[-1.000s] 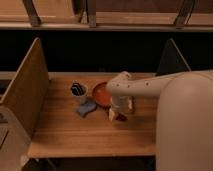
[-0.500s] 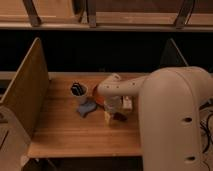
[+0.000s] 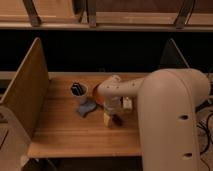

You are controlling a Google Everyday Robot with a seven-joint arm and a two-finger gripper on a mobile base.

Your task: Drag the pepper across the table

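Note:
A small dark red thing, likely the pepper (image 3: 119,120), lies on the wooden table (image 3: 65,132) near its middle. My gripper (image 3: 111,118) hangs from the white arm (image 3: 165,115) and reaches down to the table right beside the pepper, on its left. I cannot tell whether it touches the pepper. The arm's large body covers the right part of the table.
A white cup with dark utensils (image 3: 78,90) stands at the back left. A blue cloth (image 3: 86,108) lies in front of it. An orange bowl (image 3: 99,98) is mostly hidden by the arm. The gripper's other finger shows white behind the near one. Wooden walls flank the table.
The arm's body has swung left and closer, hiding more of the orange bowl and the table's right side. The gripper has stayed near the same spot by the pepper.

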